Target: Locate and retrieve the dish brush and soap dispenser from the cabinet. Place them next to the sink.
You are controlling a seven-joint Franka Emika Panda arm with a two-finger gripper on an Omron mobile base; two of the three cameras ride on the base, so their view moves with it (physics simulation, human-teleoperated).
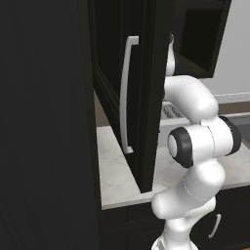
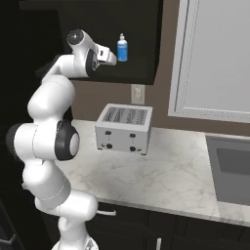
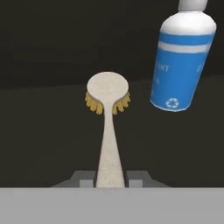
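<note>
Two task items sit inside the open cabinet [image 1: 146,73]. In the hand view the dish brush [image 3: 108,131] lies flat on the dark shelf, its round pale head at 12 o'clock from the pincer [image 3: 111,178], with a fringe of yellow bristles showing under the head and a thin light handle running back toward 6 o'clock. The handle end passes between the two fingertips [image 3: 85,177], which stand close on either side of it; whether they press it I cannot tell. At about 2 o'clock from the brush head stands the soap dispenser [image 3: 181,61], a blue bottle with a white band and white top, tilted in this view, near the brush but apart from it.

From the left base camera, the black panelled cabinet door [image 1: 124,97] hangs open toward the viewer, its long curved pale bar handle [image 1: 126,95] upright, and hides the shelf interior. The arm reaches up behind it.

From the right base camera, the pincer [image 2: 113,59] points toward 3 o'clock at the bottle [image 2: 122,48] on the shelf. Below, a silver toaster [image 2: 123,128] stands on the marble countertop [image 2: 161,171], and the dark sink [image 2: 232,168] lies at the far right.
</note>
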